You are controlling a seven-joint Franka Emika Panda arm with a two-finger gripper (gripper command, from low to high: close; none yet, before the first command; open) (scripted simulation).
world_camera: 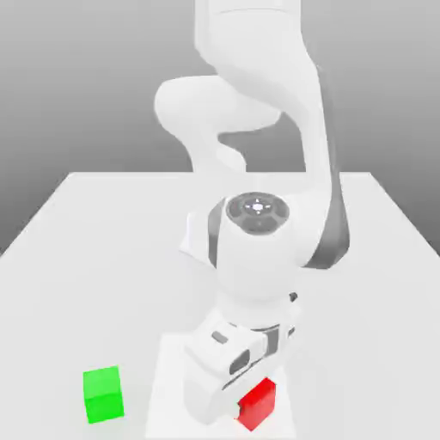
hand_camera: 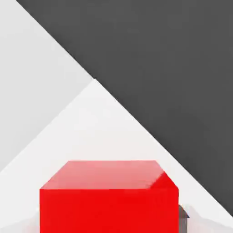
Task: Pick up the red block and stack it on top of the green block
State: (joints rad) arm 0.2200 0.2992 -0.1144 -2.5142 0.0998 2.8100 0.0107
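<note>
White table (world_camera: 103,223), jaws hidden, hand at red block (world_camera: 258,404).

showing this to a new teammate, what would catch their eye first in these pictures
The big white arm dominates the middle of the exterior view, bent down over the white table. At its lower end sits the red block, right against the hand, and the same block looms large in the hand view. The green block stands apart toward the exterior view's left.

light: bright, even | shadows: faint on table (world_camera: 103,223) | glare: none | blur: none
</note>
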